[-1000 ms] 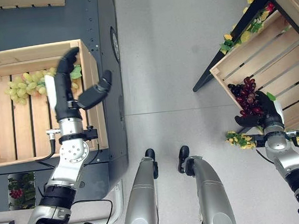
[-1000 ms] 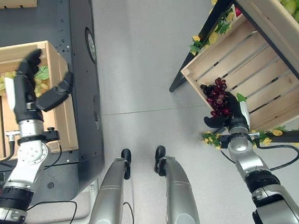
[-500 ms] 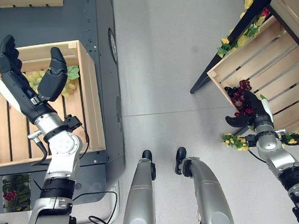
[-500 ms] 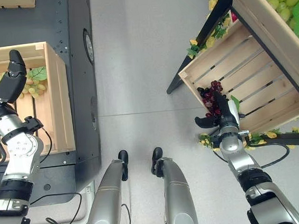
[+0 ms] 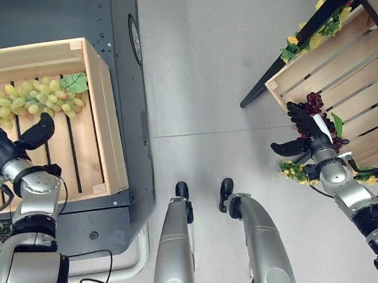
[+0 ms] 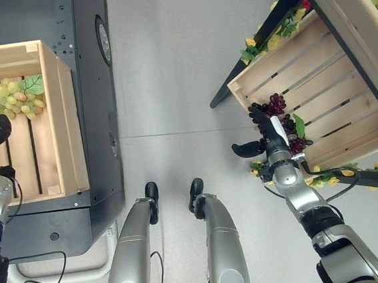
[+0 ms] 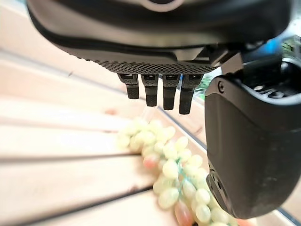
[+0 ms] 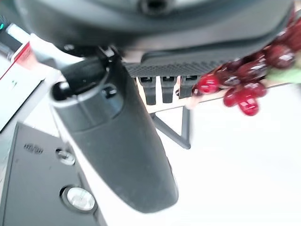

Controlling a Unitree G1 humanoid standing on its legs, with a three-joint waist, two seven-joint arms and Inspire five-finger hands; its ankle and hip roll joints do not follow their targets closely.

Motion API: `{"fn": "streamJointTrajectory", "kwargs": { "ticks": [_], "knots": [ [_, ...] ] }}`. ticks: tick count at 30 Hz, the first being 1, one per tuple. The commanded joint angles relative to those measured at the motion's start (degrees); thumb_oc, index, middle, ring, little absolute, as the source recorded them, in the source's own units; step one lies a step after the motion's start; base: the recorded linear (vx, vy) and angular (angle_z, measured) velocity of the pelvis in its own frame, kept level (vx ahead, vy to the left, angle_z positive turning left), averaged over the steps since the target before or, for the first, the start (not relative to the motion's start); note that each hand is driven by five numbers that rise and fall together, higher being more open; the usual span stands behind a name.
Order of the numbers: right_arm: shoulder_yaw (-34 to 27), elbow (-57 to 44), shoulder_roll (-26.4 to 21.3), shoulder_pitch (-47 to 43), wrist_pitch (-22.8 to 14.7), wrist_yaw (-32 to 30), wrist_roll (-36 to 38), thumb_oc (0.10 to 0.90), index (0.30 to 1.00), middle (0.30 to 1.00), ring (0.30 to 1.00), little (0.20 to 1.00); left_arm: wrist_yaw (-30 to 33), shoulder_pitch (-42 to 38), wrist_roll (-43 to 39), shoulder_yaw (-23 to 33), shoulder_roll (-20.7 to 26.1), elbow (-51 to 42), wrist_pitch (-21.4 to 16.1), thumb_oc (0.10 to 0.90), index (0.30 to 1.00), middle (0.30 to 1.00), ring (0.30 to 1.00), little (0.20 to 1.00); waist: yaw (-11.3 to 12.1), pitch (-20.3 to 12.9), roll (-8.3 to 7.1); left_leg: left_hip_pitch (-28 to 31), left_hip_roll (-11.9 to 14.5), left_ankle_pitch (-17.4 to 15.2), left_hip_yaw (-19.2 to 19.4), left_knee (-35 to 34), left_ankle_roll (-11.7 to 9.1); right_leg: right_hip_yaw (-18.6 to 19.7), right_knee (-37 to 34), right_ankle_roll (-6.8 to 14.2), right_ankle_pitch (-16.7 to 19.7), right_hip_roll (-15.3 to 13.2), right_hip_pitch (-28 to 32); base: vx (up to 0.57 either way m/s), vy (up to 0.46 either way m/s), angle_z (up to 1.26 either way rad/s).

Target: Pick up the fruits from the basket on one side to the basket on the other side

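I saw my left hand (image 5: pixel 9 142) over the near slats of the wooden crate (image 5: pixel 101 110) on my left, fingers straight and spread from the thumb, holding nothing. Beyond it, the bunch of green grapes (image 5: pixel 34 101) with its green leaf (image 5: pixel 73 82) lay across the crate's far half, apart from my fingertips (my left wrist view showed the same grapes (image 7: pixel 176 181) on the boards past the extended fingers (image 7: pixel 157 92)).

On my right, my right hand (image 5: pixel 311 133) was at the near edge of the slanted wooden crate (image 5: pixel 329 68), fingers stretched flat with the thumb out to the side. The bunch of dark red grapes (image 5: pixel 314 106) lay against those fingers, carried on them rather than pinched. Yellow artificial flowers (image 5: pixel 296 171) sat just below that hand, along the black stand (image 5: pixel 294 48) holding the crate.
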Motion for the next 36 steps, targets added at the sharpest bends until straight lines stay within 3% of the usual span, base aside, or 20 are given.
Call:
{"fn": "streamJointTrajectory", "kwargs": {
  "ticks": [1,10,15,19,25,29,36],
  "knots": [
    [-0.78,-2.52,-5.03,-1.72,-5.54,1.26,2.58,0.8,0.9,0.9,0.9,0.9,6.4,-5.86,10.06,-1.28,7.36,-1.79,1.34,0.8,0.9,0.9,0.9,0.9,0.28,-0.76,0.43,3.19,-0.21,0.86,3.5,-5.49,-1.07,-1.54,0.79,-1.73,-1.33,1.19,3.09,-0.01,0.046,0.05],
    [0.76,0.72,-6.75,-3.04,-7.75,4.45,3.35,0.8,0.9,0.9,0.9,0.9,8.37,-14.1,26.76,-12.96,11.28,1.05,7.1,0.8,0.9,0.9,0.9,0.9,0.49,-0.76,0.5,0.99,-0.13,1.25,3.17,-5.86,-0.84,-2.51,1.37,-1.59,-1.06,0.6,0.69,0.0,0.046,0.09],
    [1.05,2.75,-8.03,-4.22,-8.35,6.05,4.52,0.8,0.9,0.9,0.9,0.9,4.71,-16.12,34.35,-19.38,12.61,1.86,8.57,0.8,0.9,0.9,0.9,0.9,0.61,-0.76,1.09,-0.02,-0.14,1.47,3.23,-5.93,-0.81,-2.83,1.68,-1.62,-1.0,0.46,-0.42,0.0,0.053,0.02],
    [0.72,4.64,-9.58,-5.05,-8.78,8.16,6.1,0.8,0.9,0.9,0.9,0.9,1.13,-17.3,35.3,-23.32,13.87,2.19,9.68,0.8,0.9,0.9,0.9,0.9,0.76,-0.76,1.46,-0.58,-0.31,1.55,3.01,-5.77,-0.87,-2.61,1.77,-1.46,-0.75,0.47,-1.06,0.01,0.043,0.02],
    [0.3,5.2,-10.12,-4.33,-9.25,9.3,7.69,0.8,0.9,0.9,0.9,0.9,-1.02,-17.23,34.36,-24.81,15.02,2.35,10.34,0.8,0.9,0.9,0.9,0.9,1.13,-0.76,1.57,-0.74,-0.55,1.82,2.72,-6.52,-0.73,-2.7,1.51,-1.32,-0.72,0.54,-1.33,0.0,0.0,0.0],
    [0.16,5.11,-9.85,-3.94,-9.36,10.38,8.42,0.8,0.9,0.9,0.9,0.9,-0.75,-16.96,35.34,-24.83,15.16,2.4,10.95,0.8,0.9,0.9,0.9,0.9,1.4,-0.76,1.56,-1.01,-0.85,1.94,2.32,-6.53,-0.72,-2.82,1.8,-1.37,-0.81,0.58,-1.53,0.01,0.007,0.04],
    [0.65,2.28,-9.6,-3.06,-9.08,10.59,8.93,0.8,0.9,0.9,0.9,0.9,2.59,-20.05,34.25,-25.41,16.02,2.47,15.29,0.8,0.9,0.9,0.9,0.9,1.44,-0.76,0.46,-2.34,-0.82,1.92,1.62,-5.79,-0.75,-3.22,2.32,-1.47,-0.89,0.76,-2.36,0.0,0.012,0.05]
  ]
}}
